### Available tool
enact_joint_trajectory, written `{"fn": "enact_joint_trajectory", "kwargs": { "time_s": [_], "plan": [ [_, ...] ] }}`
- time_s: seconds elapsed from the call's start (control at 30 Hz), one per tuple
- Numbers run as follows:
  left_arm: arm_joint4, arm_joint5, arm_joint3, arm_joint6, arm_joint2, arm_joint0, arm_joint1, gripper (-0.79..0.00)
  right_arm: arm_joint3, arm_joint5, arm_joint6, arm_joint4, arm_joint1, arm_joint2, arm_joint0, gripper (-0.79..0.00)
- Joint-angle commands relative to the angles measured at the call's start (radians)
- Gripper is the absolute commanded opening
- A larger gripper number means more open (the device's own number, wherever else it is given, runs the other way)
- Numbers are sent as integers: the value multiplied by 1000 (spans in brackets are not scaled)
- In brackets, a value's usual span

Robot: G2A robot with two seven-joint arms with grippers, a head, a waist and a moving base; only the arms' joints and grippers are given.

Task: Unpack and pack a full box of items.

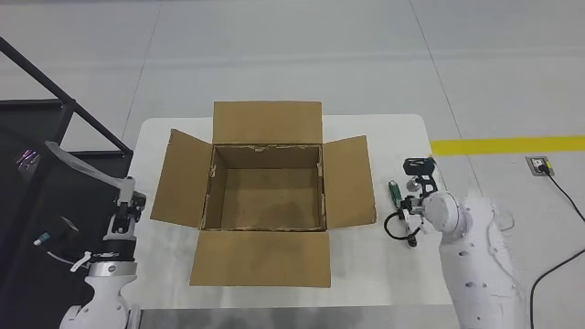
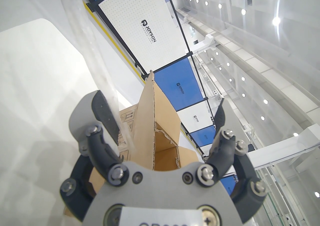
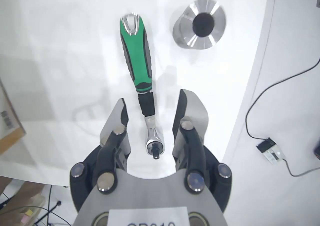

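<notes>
An open cardboard box (image 1: 265, 121) stands in the middle of the white table (image 1: 402, 137); its inside looks bare. On the table to its right lie a green-handled ratchet wrench (image 3: 137, 54) (image 1: 394, 192) and a metal cylinder (image 3: 200, 26) (image 1: 419, 166). My right gripper (image 3: 153, 101) (image 1: 408, 216) hangs open just above the table, its fingers either side of the ratchet's shaft and head, not touching. At the table's left edge my left gripper (image 2: 160, 101) (image 1: 128, 203) is open and faces the box (image 2: 160, 111). A clear plastic sheet (image 2: 82, 36) (image 1: 82, 166) runs past one fingertip.
A black frame (image 1: 37, 82) and a dark surface with small items stand left of the table. A cable and a floor socket (image 1: 539, 166) lie to the right, by a yellow floor line. A corner of the box (image 3: 7, 122) is near the right gripper.
</notes>
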Motion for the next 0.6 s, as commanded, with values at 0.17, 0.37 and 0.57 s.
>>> {"fn": "enact_joint_trajectory", "kwargs": {
  "time_s": [0.17, 0.37, 0.57],
  "plan": [
    [2, -4, -5, 2, 0, 6, -1, 0, -281, -140, -209, 356, 2, 78, -174, 0],
    [4, -10, -14, 7, -2, 17, -3, 0, -294, -128, -227, 461, 7, 96, -190, 0],
    [4, -10, -15, 12, -2, 23, -5, 0, -295, -135, -236, 463, 7, 90, -195, 0]
  ]
}}
